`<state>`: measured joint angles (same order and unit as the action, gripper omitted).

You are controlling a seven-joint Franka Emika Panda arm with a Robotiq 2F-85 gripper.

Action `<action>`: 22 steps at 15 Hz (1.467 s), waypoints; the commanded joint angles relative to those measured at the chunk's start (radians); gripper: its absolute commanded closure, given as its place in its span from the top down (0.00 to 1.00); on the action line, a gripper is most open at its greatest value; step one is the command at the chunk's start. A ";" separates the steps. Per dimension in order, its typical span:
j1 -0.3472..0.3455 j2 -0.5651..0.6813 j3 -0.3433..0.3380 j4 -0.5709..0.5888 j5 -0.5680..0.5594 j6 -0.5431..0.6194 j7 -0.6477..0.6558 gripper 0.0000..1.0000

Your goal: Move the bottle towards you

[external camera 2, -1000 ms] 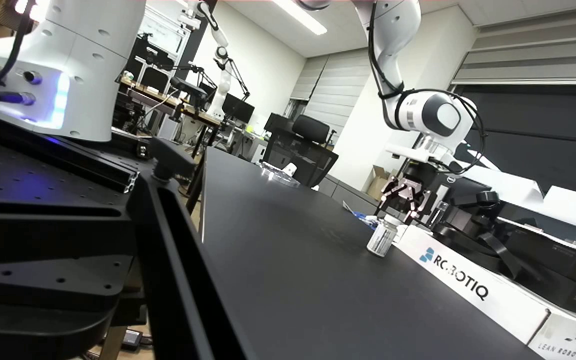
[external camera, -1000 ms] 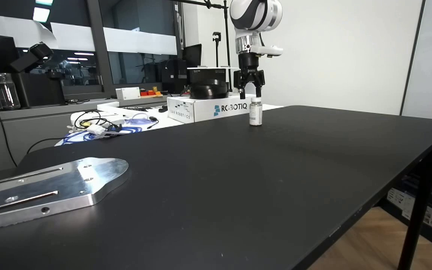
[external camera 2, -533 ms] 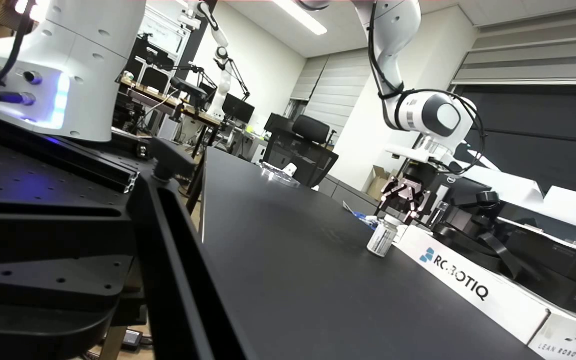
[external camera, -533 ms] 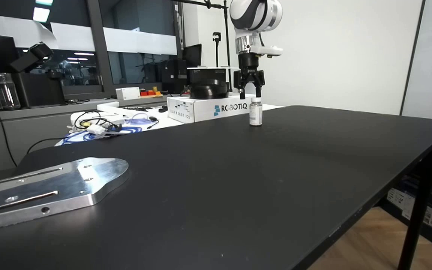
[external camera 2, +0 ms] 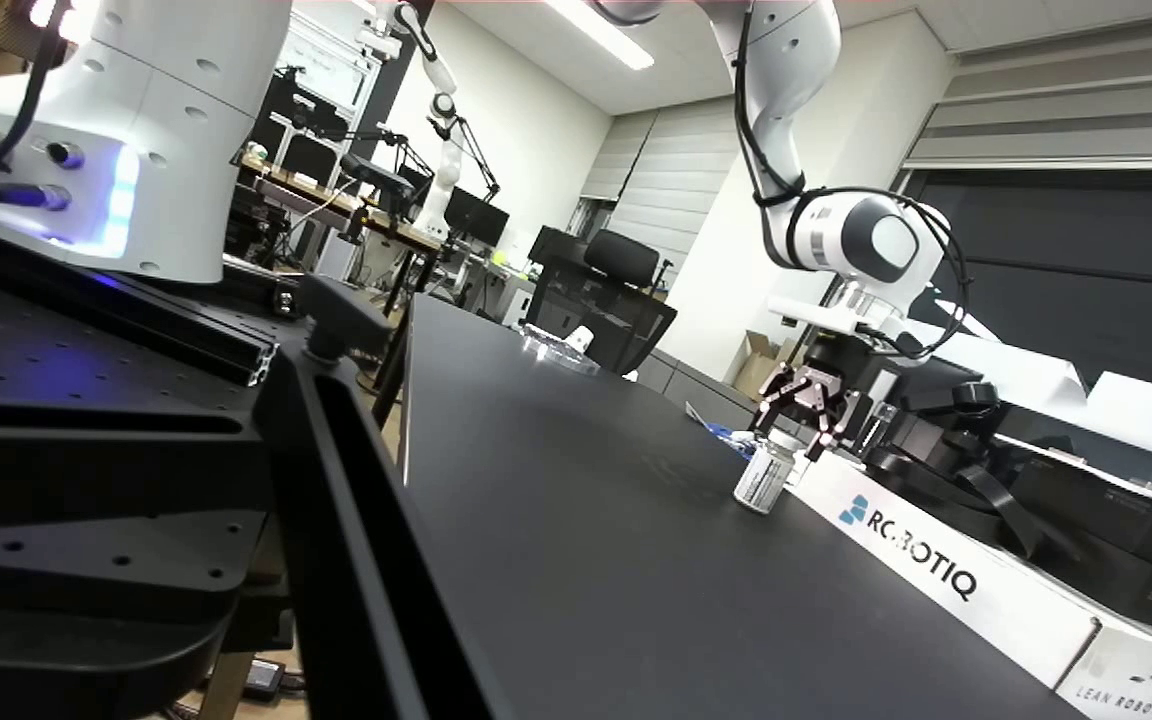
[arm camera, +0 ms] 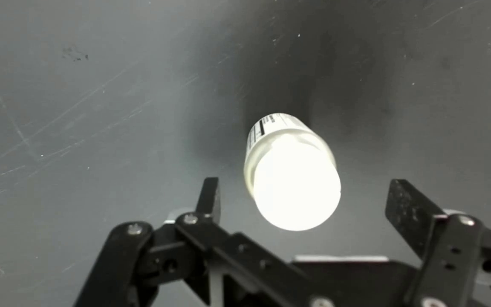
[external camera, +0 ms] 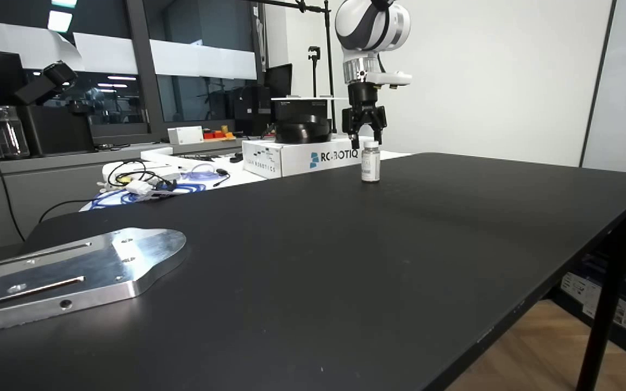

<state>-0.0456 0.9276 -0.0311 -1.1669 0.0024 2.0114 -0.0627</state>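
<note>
The bottle (external camera: 370,165) is small and white with dark label marks, and stands upright on the black table (external camera: 313,260) near its far edge. It also shows in an exterior view (external camera 2: 764,482) beside the white box. In the wrist view the bottle (arm camera: 290,170) is seen from above, its cap washed out white. My gripper (external camera: 368,143) is open and empty, pointing down, with its fingertips at about cap height. In the wrist view the gripper (arm camera: 304,184) has one finger on each side of the cap, with gaps on both sides, wider on the right.
A long white printed box (external camera 2: 936,560) lies along the table edge close to the bottle, with a black round object (external camera: 303,129) on it. A shiny metal plate (external camera: 74,266) lies at another end of the table. Cables (external camera: 144,187) lie beyond the edge.
My gripper has come down a little toward the bottle, shifting slightly to the right in an exterior view. The bottle has not moved, and the fingers remain open.
</note>
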 commanded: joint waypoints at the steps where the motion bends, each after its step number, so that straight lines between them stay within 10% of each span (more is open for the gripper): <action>1: -0.008 0.006 0.004 -0.003 -0.008 0.018 -0.008 1.00; 2: -0.006 0.010 0.003 -0.002 -0.012 0.023 -0.009 1.00; 3: -0.005 0.012 0.003 -0.007 -0.013 0.039 -0.014 0.75; 10: -0.007 -0.040 0.022 -0.080 0.000 0.064 -0.031 0.33; 22: -0.044 -0.472 0.024 -0.580 0.003 0.133 -0.151 0.30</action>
<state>-0.0658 0.6111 -0.0170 -1.5516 0.0023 2.0929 -0.1703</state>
